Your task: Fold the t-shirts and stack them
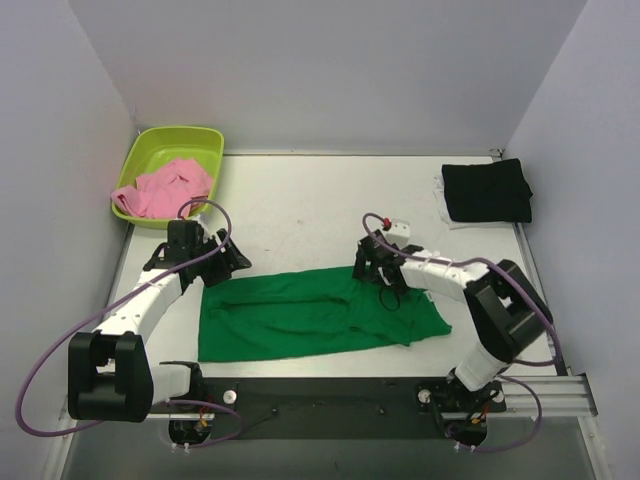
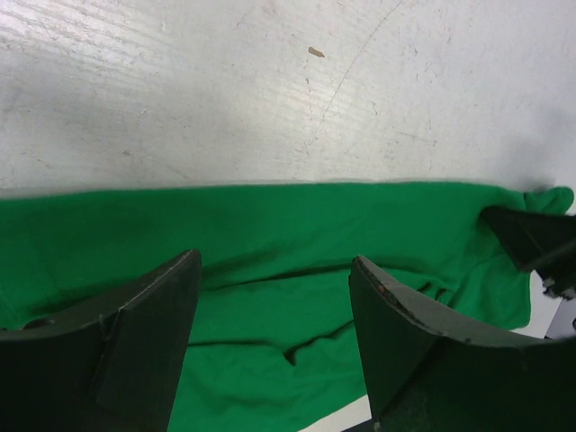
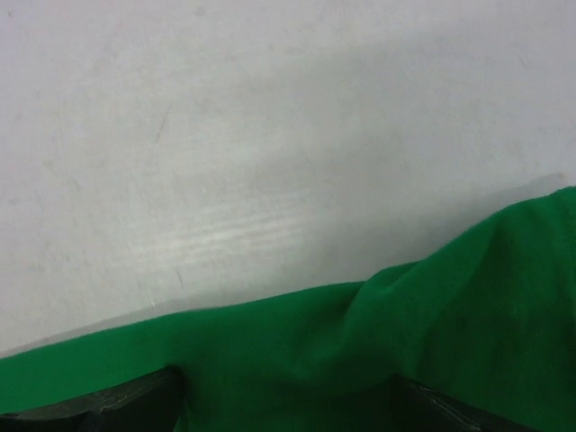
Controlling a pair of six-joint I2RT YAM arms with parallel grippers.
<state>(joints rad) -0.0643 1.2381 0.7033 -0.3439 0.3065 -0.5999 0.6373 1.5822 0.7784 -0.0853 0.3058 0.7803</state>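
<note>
Black plastic, two-finger left gripper: fingers set wide apart, nothing between them, poised low over the far left edge of the bright green soft-cloth t-shirt; matching black right gripper: fingers likewise apart, only their tips in its own view, a raised pucker of green cloth in the gap, at the shirt's far edge right of centre; neither is clamped on anything.

Green t-shirt: lies flat on the white scuffed table just ahead of the arm bases; a long band running left to right, apparently doubled lengthwise, creased toward its right end.

Handling, as judged: light, limp, no stiffness; it will sag and drag from any single hold and may slide on the smooth top; best pinched at the far edge, one gripper toward each end, catching all layers so the fold comes over evenly.

Beyond: black t-shirt, folded to a neat rectangle, far right corner, resting on a white item whose nature cannot be told; pink t-shirt, crumpled and unfolded, inside the lime-green plastic tub at the far left corner.

Count: t-shirts three (one green, one black, one pink); tubs one; grippers two.
</note>
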